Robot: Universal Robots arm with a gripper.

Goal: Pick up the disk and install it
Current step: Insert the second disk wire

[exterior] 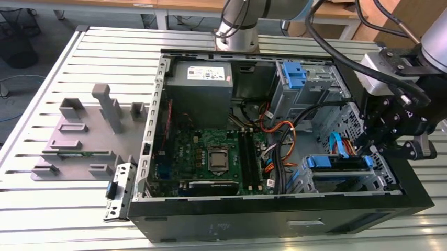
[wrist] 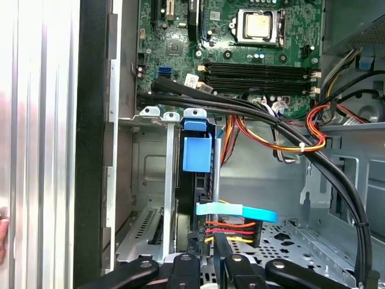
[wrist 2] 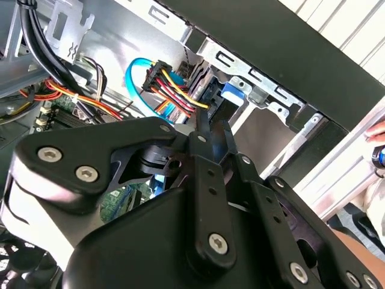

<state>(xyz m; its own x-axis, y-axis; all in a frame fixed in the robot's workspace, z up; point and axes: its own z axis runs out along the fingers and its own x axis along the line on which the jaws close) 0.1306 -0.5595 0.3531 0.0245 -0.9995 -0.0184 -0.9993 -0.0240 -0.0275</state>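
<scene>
Gripper (wrist: 207,256) over disk (wrist: 194,180), seemingly edge-up

One open computer case (exterior: 279,219) on the bench (exterior: 84,209). One grey fixture tray (exterior: 84,141) beside it. One disk (exterior: 338,163) in the case; one hand (exterior: 388,144).

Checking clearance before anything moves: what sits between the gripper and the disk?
The disk stands edge-on in the drive cage. Between it and the gripper cross a flat blue cable and coloured power wires.
</scene>
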